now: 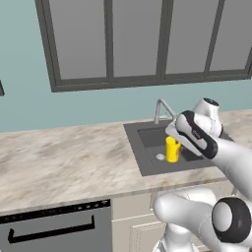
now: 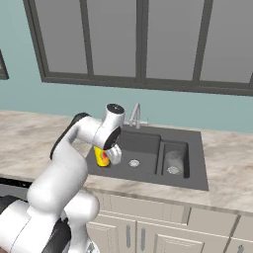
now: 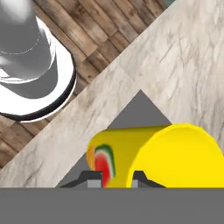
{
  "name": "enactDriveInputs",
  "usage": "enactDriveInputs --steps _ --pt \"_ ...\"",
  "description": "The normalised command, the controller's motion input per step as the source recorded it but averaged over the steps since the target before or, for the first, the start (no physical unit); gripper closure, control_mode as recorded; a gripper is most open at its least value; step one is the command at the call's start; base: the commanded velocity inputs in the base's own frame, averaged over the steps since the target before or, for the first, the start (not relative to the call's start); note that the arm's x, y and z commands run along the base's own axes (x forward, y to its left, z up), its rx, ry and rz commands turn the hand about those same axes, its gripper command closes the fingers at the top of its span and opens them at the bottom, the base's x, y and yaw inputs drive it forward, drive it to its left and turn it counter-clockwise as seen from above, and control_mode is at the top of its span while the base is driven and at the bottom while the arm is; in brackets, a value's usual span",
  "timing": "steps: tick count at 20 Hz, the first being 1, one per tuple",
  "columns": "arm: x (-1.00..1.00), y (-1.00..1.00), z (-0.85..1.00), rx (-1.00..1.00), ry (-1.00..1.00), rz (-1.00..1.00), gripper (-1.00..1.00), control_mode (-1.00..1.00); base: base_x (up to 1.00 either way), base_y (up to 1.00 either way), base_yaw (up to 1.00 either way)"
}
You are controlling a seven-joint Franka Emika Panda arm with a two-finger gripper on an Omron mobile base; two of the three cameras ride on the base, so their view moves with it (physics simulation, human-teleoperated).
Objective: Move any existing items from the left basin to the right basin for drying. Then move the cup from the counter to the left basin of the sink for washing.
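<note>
My gripper (image 1: 174, 141) is shut on the small yellow cup (image 1: 172, 150), which hangs over the left basin (image 1: 153, 138) of the dark grey sink (image 1: 147, 170), close to its silver drain (image 1: 160, 157). From the right base, the cup (image 2: 102, 158) sits at the left rim of the left basin (image 2: 136, 144), under my gripper (image 2: 105, 154). A pale glassy item (image 2: 173, 160) lies in the right basin (image 2: 180, 148). In the hand view, the cup (image 3: 175, 153) with its red mark lies between my fingertips (image 3: 94, 178), above a corner of the sink (image 3: 140, 109).
A curved silver tap (image 1: 163, 106) stands behind the sink. The beige marbled counter (image 1: 64, 157) stretches left and right (image 2: 227, 173). A dark appliance front (image 1: 54, 226) sits below the counter at left, and pale cabinets (image 2: 148, 222) below the sink.
</note>
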Motion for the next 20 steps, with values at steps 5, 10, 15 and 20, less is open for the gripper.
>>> enactDriveInputs --steps 5,10,15,20 --pt "0.89 0.36 0.00 0.00 0.01 0.01 1.00 -1.00 0.00 0.00 0.00" --pt "0.58 -0.01 -0.05 0.00 0.04 0.00 1.00 -1.00 0.00 0.00 0.00" --pt "0.22 0.00 -0.37 -0.01 0.05 0.00 1.00 -1.00 0.00 0.00 0.00" --pt "0.04 0.00 -0.48 -0.01 0.00 0.00 1.00 -1.00 0.00 0.00 0.00"
